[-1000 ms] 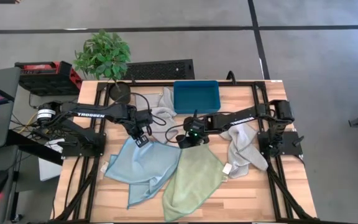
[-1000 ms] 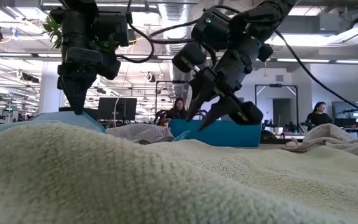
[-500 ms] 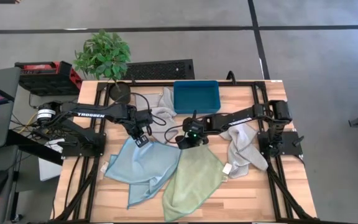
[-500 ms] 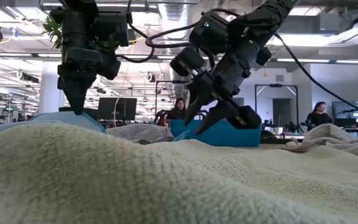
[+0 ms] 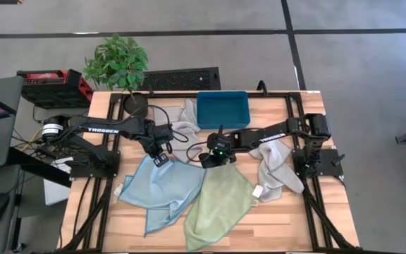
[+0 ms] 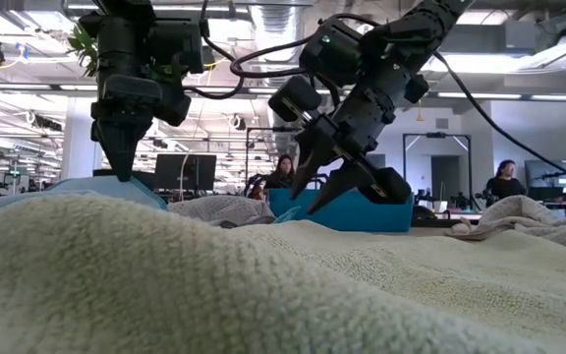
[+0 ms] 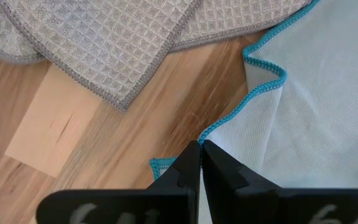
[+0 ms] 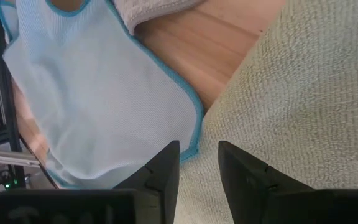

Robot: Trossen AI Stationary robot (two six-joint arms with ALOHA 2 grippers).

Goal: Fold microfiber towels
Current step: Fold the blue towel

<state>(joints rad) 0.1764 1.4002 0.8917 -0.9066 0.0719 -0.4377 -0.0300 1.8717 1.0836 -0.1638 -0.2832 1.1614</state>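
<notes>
While the left gripper (image 7: 200, 163) pinches the light blue microfiber towel (image 5: 162, 189) at its teal-stitched edge, the right gripper (image 8: 199, 163) hovers part-open, holding nothing.
Blue towel lies at table centre-left; light green terry towel (image 5: 220, 203) at its 3 o'clock; a corner of the blue towel is presumably the right gripper's next pickup.

Blue towel (image 5: 162, 188): light blue, teal stitched edge
Green towel (image 5: 220, 201): pale green
Grey towel (image 7: 104, 37): pale grey, waffle pattern
Bin (image 5: 222, 109): teal
Table (image 5: 287, 226): light wood grain
</notes>
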